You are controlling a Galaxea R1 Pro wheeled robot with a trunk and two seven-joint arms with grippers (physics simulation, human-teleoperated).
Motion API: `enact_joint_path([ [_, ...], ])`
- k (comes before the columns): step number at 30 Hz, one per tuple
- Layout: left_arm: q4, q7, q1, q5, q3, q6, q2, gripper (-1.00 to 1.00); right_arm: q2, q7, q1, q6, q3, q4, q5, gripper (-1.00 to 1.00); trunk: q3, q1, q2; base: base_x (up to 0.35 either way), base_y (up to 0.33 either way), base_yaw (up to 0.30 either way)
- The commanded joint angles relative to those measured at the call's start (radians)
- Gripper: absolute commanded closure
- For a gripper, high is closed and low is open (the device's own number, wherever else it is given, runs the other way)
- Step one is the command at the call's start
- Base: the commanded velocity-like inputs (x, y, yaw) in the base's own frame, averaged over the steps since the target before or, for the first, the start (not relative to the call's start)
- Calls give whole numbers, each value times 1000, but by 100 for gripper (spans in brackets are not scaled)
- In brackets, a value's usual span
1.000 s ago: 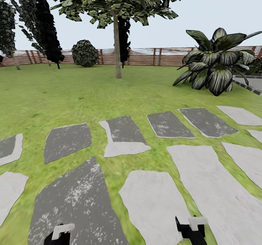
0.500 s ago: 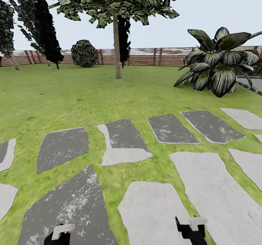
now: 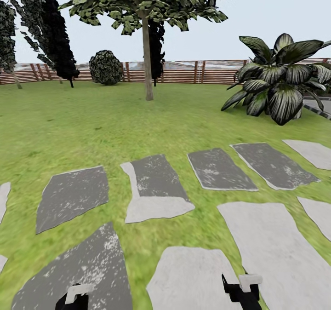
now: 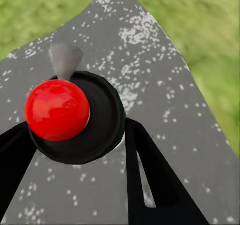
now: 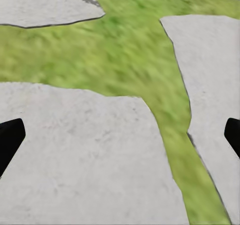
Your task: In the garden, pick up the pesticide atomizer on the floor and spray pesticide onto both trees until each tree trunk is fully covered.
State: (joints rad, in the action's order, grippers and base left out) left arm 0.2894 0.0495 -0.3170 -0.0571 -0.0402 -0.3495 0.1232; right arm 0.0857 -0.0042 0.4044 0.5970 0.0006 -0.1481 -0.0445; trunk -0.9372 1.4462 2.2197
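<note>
The left end effector (image 4: pixel 75 150) is gripping the pesticide atomizer (image 4: pixel 75 117), its dark fingers (image 4: pixel 150 180) closing in on either side of the round black body with the red ball (image 4: pixel 57 110) on top. So the bottle is off the floor and in hand, riding low at the near left, which makes sense for carrying it across the garden without knocking it. A short grey nozzle (image 4: pixel 65 59) is sticking out from the body, pointing away from the wrist, probably so the spray is going forward once the arm is raised.

The right end effector (image 5: pixel 120 135) is hanging with its fingertips (image 5: pixel 10 137) wide apart and nothing between them, over a pale stepping slab (image 5: pixel 75 155) and a strip of grass (image 5: pixel 135 50). It is likely being kept free because one arm is enough for spraying.

In the head view both arms are tucked low at the near edge, left (image 3: pixel 73 298) and right (image 3: pixel 243 289), leaving the sight ahead open. A tree trunk (image 3: pixel 147 61) is standing far ahead, slightly left of centre, on the lawn (image 3: pixel 92 117) before the wooden fence (image 3: pixel 193 72). It is well apart from the robot, so no spraying looks possible yet. A broad-leaved plant (image 3: pixel 276 82) is sitting far right.
</note>
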Motion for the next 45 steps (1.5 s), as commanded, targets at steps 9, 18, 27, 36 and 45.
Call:
enact_joint_path([
  [9, -1, 0, -1, -6, 0, -4, -1, 100, -1, 0, 1, 3, -1, 1, -5, -100, -1, 0, 0, 337, 0, 0],
  [18, -1, 0, -1, -6, 0, -4, -1, 100, -1, 0, 1, 3, -1, 1, -5, -100, -1, 0, 0, 337, 0, 0],
  [27, -1, 0, -1, -6, 0, -4, -1, 100, 0, 0, 1, 3, -1, 1, -5, -100, -1, 0, 0, 337, 0, 0],
  [36, -1, 0, -1, -6, 0, -5, -1, 100, 0, 0, 1, 3, -1, 1, -5, -100, -1, 0, 0, 337, 0, 0],
  [45, -1, 0, -1, -6, 0, -5, -1, 100, -1, 0, 1, 3, -1, 2, -5, -100, -1, 0, 0, 337, 0, 0],
])
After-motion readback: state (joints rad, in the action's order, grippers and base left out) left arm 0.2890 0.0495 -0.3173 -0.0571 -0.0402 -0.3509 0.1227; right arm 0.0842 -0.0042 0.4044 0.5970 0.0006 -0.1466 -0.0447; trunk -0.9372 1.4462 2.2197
